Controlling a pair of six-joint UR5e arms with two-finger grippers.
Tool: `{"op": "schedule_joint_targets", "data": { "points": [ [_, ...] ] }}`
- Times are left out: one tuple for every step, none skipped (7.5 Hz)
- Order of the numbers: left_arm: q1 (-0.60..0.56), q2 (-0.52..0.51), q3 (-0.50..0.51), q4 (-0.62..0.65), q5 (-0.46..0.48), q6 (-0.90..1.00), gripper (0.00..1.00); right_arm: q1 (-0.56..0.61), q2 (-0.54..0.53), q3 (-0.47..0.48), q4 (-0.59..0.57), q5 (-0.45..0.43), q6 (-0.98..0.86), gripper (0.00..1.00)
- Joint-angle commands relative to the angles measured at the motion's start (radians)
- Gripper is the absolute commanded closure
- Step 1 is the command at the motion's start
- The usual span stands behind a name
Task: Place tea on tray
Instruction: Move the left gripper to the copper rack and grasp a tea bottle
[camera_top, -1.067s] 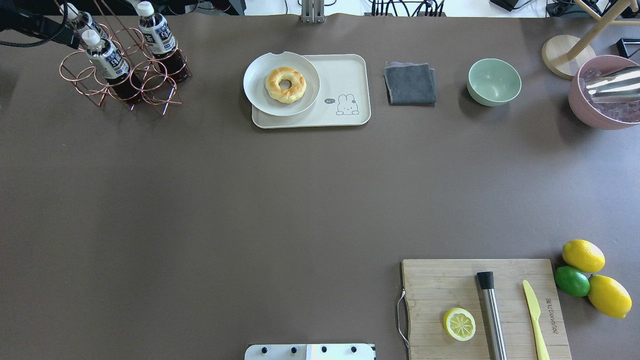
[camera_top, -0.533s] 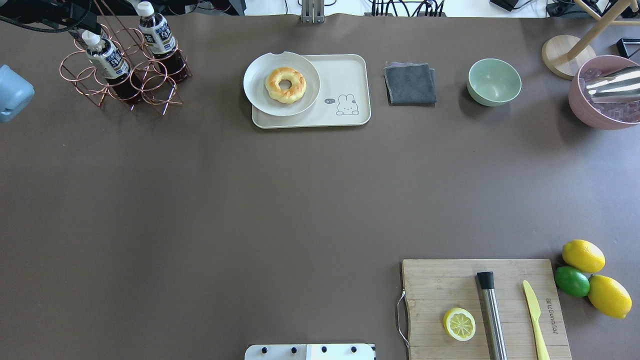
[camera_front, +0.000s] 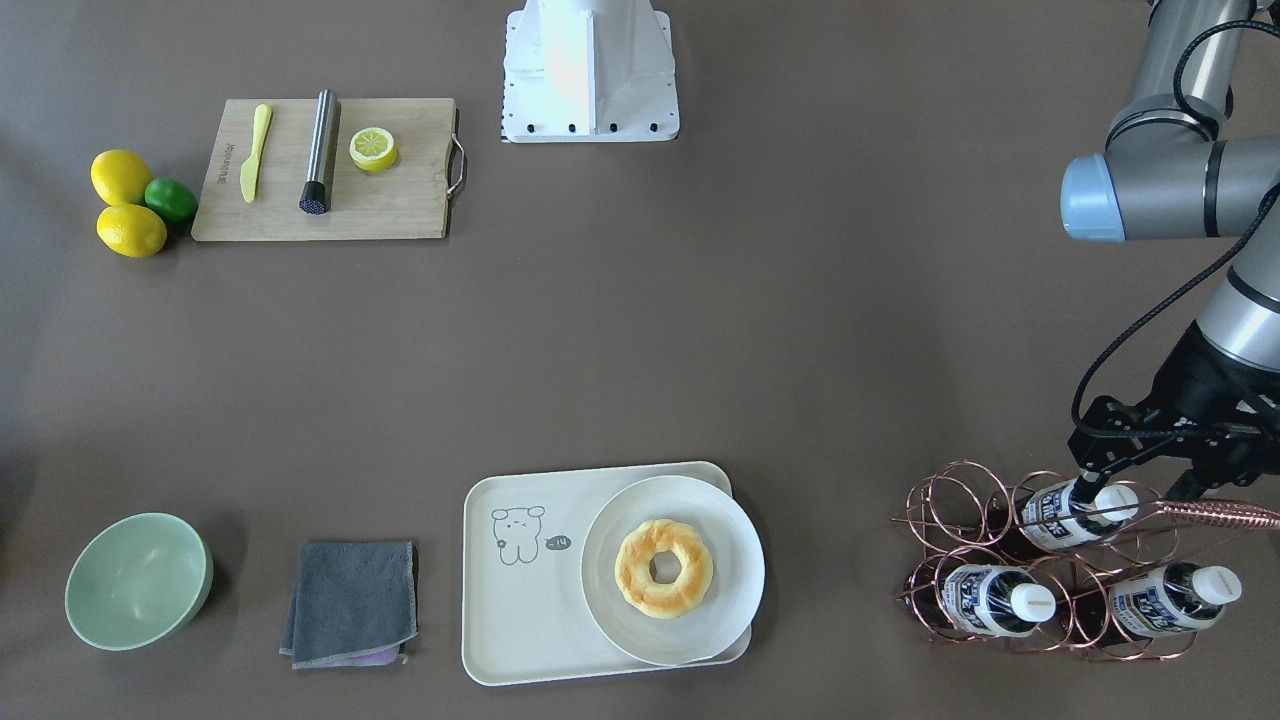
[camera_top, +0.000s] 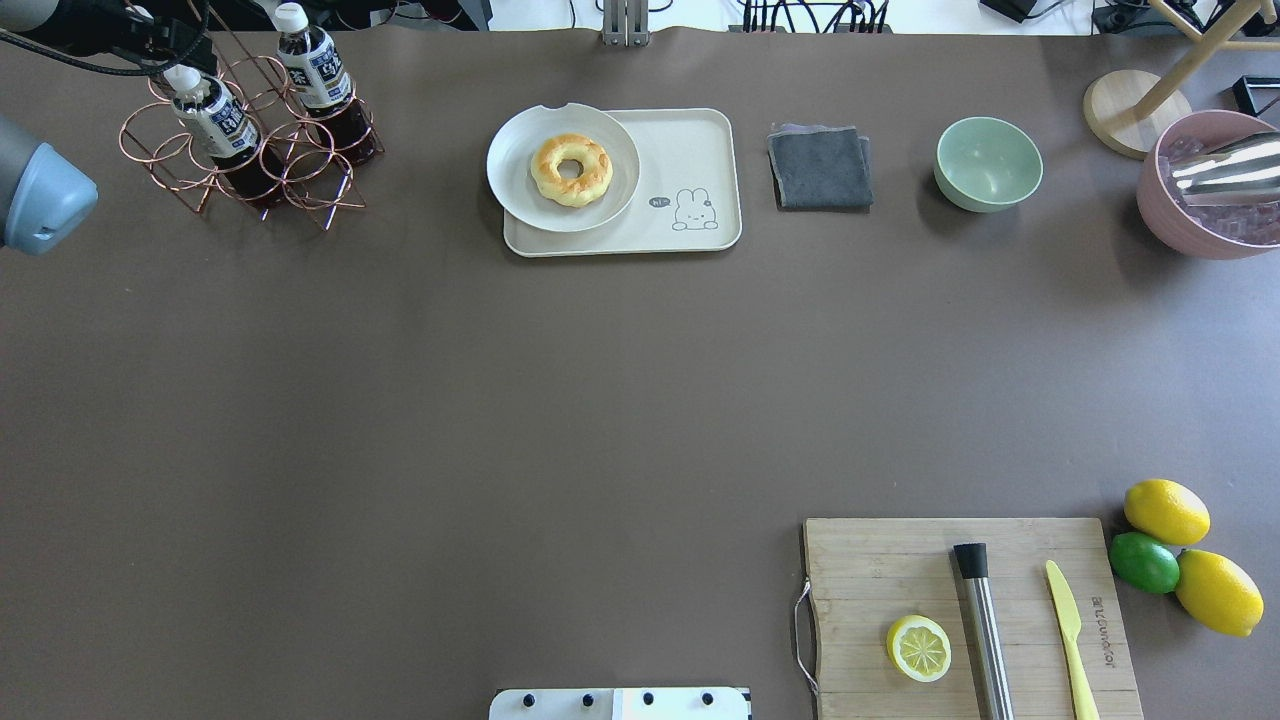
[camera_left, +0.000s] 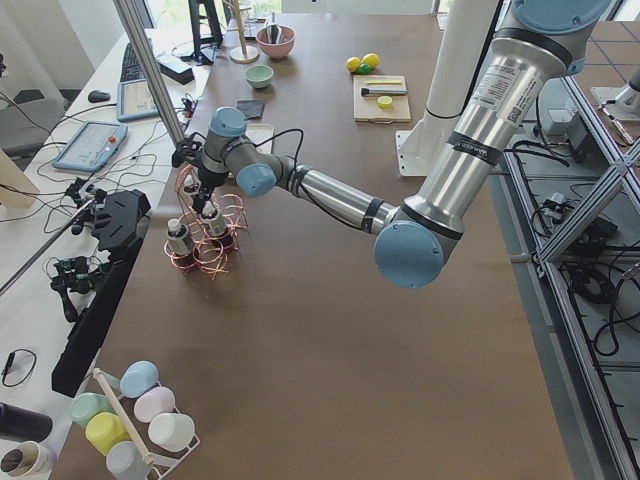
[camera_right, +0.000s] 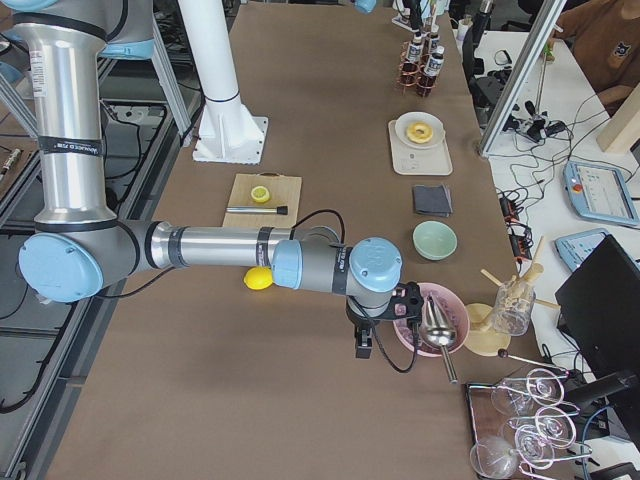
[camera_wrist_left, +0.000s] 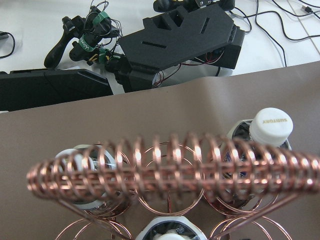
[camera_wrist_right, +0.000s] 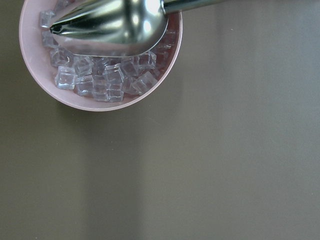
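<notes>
Found the left gripper (camera_front: 1135, 485) at the right edge of the front view, over the uppermost tea bottle (camera_front: 1052, 512) in the copper wire rack (camera_front: 950, 490), fingers apart either side of its white cap. Noted the cream tray (camera_front: 520, 620) at bottom centre of the desk (camera_front: 640, 350), well apart from the rack, bearing a plate (camera_front: 720, 620) with a doughnut (camera_front: 664, 568). Saw the fingers of the right gripper (camera_right: 362, 345) wide open, beside the pink ice bowl (camera_top: 1160, 225).
</notes>
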Motion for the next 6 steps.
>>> {"op": "schedule_joint_targets", "data": {
  "points": [
    [0.022,0.008,0.003,-0.001,0.002,0.005,0.21,-0.001,0.001,0.000,0.000,0.000,0.000,0.00],
    [0.032,0.008,0.004,-0.011,0.004,0.004,0.23,0.001,0.004,0.000,0.000,0.000,0.000,0.00],
    [0.032,0.008,0.022,-0.034,0.004,0.002,0.26,0.001,0.006,0.000,0.000,0.000,0.000,0.00],
    [0.032,0.002,0.038,-0.051,0.002,0.002,0.30,0.001,0.006,0.000,0.000,-0.002,-0.001,0.00],
    [0.030,0.000,0.038,-0.050,0.002,0.007,0.30,0.001,0.007,0.000,0.000,-0.003,-0.001,0.00],
    [0.029,0.000,0.038,-0.050,0.002,0.010,0.31,0.002,0.006,0.000,-0.001,-0.003,-0.001,0.00]
  ]
}}
